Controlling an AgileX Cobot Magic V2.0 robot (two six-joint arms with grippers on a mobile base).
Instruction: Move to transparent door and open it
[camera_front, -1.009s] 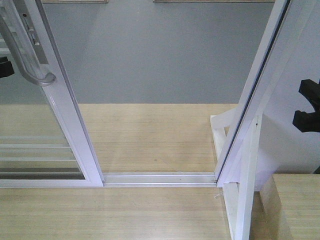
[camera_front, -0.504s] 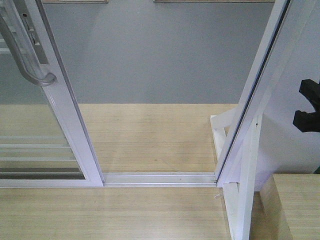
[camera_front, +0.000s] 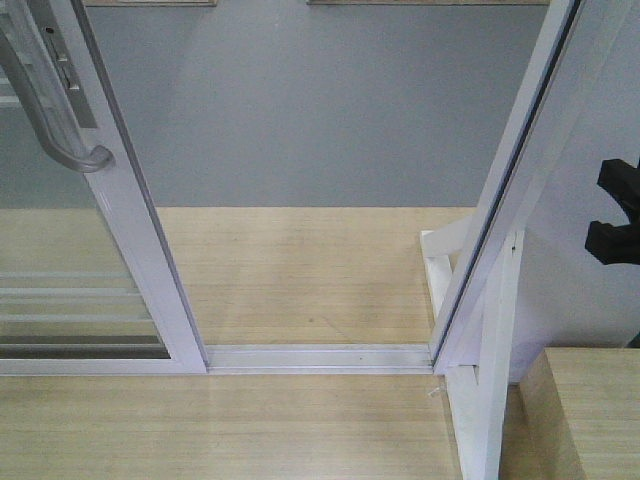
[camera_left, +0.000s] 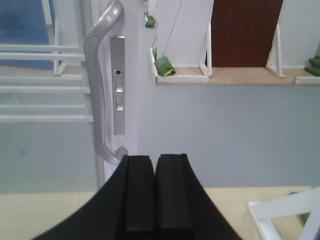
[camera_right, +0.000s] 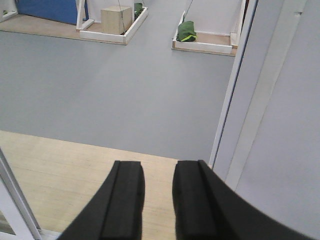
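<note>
Floor (camera_front: 300, 280): pale wood ran to a grey stretch beyond the sill track (camera_front: 320, 357).
Transparent door (camera_front: 130, 230): slid to the 9 o'clock side of the front view, the opening beside it clear through.
Pull handle (camera_left: 100, 95): curved, on the door's stile, at 11 o'clock just above the left hand.
Left hand (camera_left: 153, 195): pads pressed together, gripping nothing, apart from the handle.
Right hand (camera_right: 157, 200): fingers slightly parted, empty, aimed at the floor through the opening.
</note>
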